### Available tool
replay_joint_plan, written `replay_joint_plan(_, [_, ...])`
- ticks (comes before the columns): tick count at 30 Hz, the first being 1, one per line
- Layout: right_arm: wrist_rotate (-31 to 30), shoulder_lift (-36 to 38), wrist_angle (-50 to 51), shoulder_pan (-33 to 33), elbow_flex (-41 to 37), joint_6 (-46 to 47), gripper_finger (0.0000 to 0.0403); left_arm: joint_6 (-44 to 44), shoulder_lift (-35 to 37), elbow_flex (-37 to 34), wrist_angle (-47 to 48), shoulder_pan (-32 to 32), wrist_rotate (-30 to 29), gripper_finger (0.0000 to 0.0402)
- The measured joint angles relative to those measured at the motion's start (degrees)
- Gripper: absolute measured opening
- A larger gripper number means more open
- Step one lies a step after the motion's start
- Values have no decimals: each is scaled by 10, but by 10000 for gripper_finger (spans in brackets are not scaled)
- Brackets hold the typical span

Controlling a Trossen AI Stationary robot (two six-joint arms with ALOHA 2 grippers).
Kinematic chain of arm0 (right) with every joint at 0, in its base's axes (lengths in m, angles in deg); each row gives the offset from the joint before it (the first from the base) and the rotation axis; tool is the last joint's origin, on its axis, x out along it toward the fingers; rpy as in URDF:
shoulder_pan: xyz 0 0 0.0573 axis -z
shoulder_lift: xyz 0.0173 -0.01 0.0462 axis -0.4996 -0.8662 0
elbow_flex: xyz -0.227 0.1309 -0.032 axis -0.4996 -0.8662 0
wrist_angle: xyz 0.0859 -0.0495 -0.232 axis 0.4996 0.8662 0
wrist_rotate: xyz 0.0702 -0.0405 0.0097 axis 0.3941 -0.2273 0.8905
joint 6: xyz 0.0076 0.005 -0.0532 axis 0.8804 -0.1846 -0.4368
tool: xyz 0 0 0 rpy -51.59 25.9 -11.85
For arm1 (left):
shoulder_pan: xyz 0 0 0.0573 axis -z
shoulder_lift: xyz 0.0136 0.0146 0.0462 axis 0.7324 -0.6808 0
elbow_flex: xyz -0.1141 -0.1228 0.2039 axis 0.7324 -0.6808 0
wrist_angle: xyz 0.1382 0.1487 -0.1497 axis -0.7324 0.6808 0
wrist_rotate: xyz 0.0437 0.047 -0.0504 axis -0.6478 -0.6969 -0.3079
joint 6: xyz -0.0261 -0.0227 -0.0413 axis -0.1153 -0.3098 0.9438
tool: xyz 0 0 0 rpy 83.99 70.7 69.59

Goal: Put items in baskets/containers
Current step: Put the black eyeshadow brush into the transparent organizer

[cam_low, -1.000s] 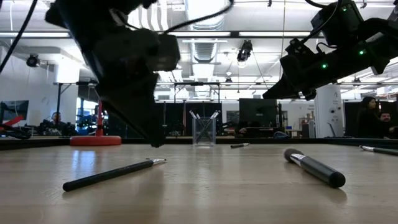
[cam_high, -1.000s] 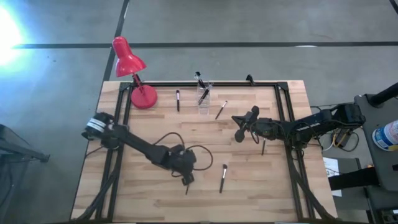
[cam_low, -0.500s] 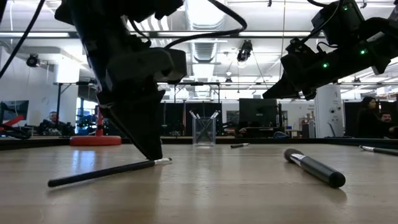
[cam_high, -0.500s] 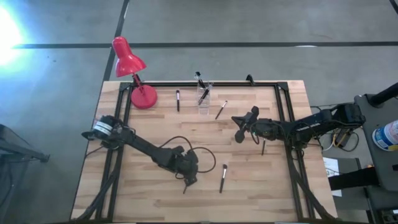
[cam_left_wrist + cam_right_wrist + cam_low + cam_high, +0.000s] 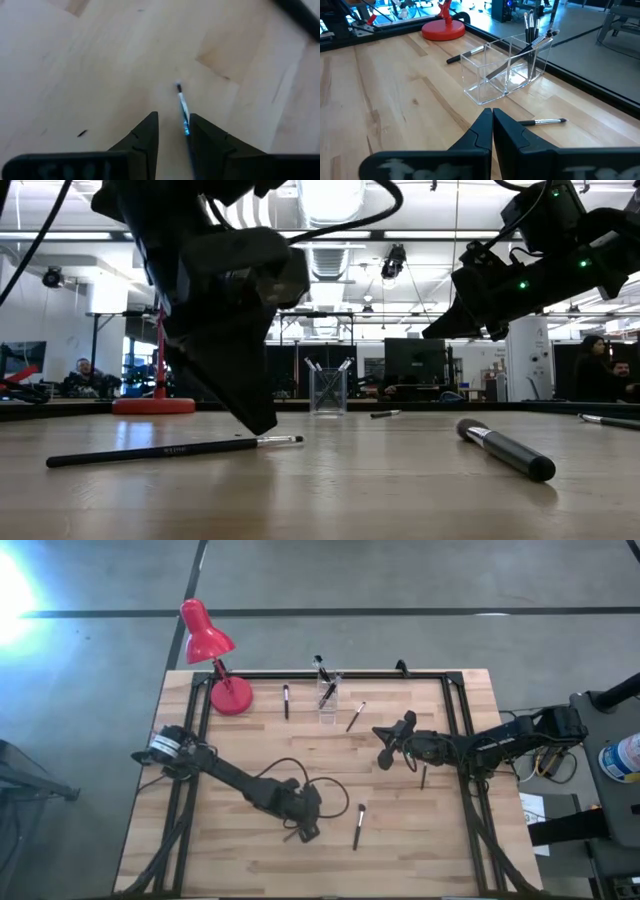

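A thin dark brush (image 5: 170, 450) lies flat on the wood near the table's front. My left gripper (image 5: 173, 130) points slanting down over the brush's bristle end, open by a narrow gap, with the ferrule (image 5: 183, 107) between the fingers. In the high view this gripper (image 5: 303, 833) is left of a thicker brush (image 5: 358, 825). The clear holder (image 5: 328, 695) stands at the far edge with a few brushes upright in it. My right gripper (image 5: 384, 752) hangs shut above the table's right middle, holding nothing. My left gripper stands astride the thin brush near its bristle end, fingers slanting down from above. The ferrule lies along the inner side of one finger (image 5: 197, 132); whether it touches, I cannot tell. The brush rests full length on the table.
A red desk lamp (image 5: 215, 660) stands at the far left corner. Loose brushes lie left of the holder (image 5: 286, 700), right of it (image 5: 355, 716) and under the right arm (image 5: 423, 777). A black frame (image 5: 330, 675) runs round the table.
The thin brush has swung about on the table and now lies nearly across the low view. Its handle end has swept toward the table's left, while its bristle end has shifted a little toward the right with my left gripper's fingers.
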Motion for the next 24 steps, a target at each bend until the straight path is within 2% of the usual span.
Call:
replay_joint_plan(8, [0, 0, 0, 0, 0, 0, 9, -36, 0, 0, -36, 10, 11, 102])
replay_joint_plan(16, [0, 0, -1, 0, 0, 0, 9, -52, -8, -1, -12, 11, -29, 102])
replay_joint_plan(24, [-1, 0, -1, 0, 0, 0, 8, -68, -21, -1, -23, 6, -35, 102])
